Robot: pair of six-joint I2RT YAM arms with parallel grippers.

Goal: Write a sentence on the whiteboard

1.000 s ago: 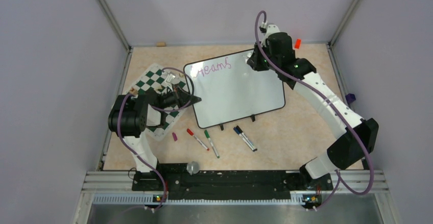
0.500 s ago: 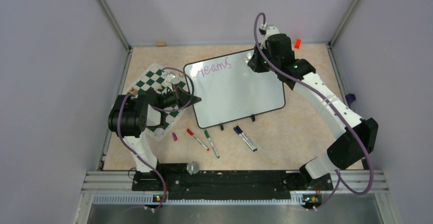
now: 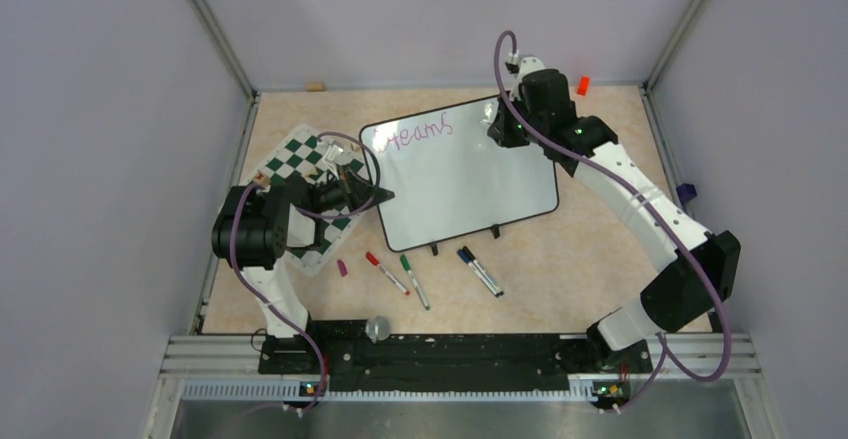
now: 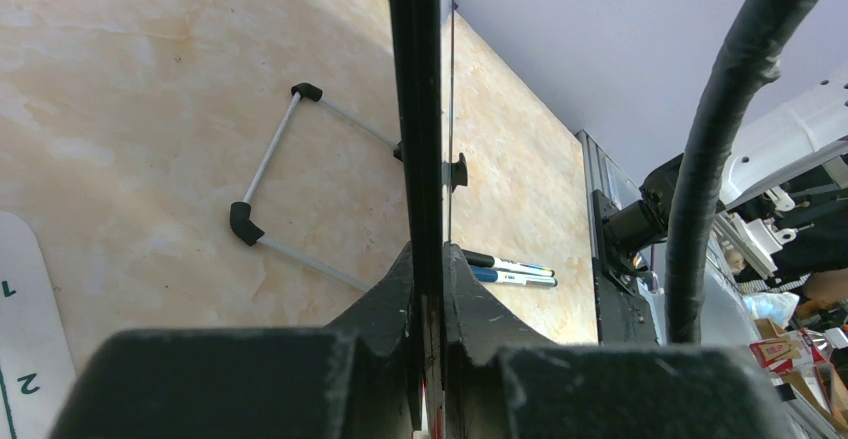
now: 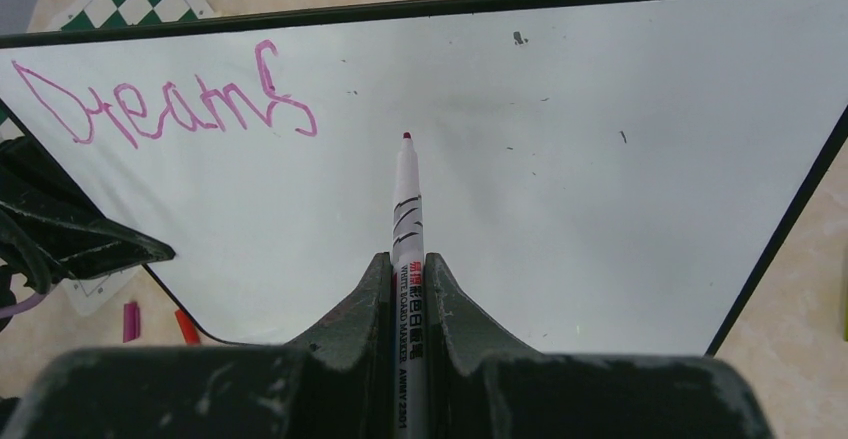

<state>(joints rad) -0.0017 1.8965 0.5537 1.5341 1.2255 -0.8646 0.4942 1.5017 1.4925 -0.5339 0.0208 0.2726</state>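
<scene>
Only "Dreams" of the sentence [image 5: 165,99] is written, ahead-left of the right gripper [image 5: 407,261]. It pinches a marker [image 5: 405,199], tip seemingly just off the whiteboard [image 5: 580,189]. The left gripper [image 4: 428,264] clamps the board's edge. Further words remain.

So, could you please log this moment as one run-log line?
left claw: shut on black-framed white whiteboard edge | right claw: shut on white marker | written: pink "Dreams"

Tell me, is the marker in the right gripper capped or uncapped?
Uncapped: the marker shows its bare tip, pointed at the whiteboard.
</scene>
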